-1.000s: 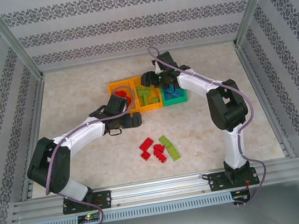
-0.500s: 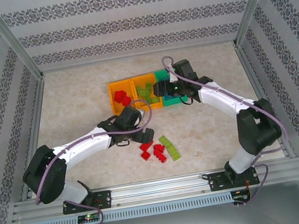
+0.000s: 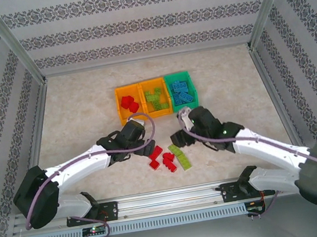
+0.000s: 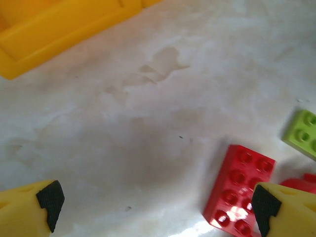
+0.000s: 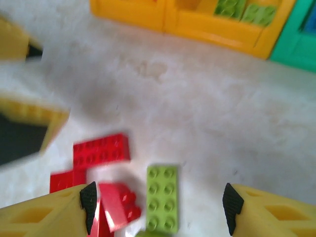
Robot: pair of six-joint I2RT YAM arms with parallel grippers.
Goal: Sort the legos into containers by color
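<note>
Right arm moved from bins to above smooth desk. Left tool open, shiny studded red lego at 3 o'clock. Right tool open over lime lego. Bare room at 12 o'clock.

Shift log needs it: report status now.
Left gripper open beside red brick. Right gripper open above lime brick. Loose red and lime legos unsorted near bins. Both grippers crowd that pile.

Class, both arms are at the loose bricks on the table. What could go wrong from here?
The left gripper and right gripper sit close together over one small pile, so they might collide. The green brick lies right beside a red brick; the right gripper's open fingers could catch both and missort one.
</note>
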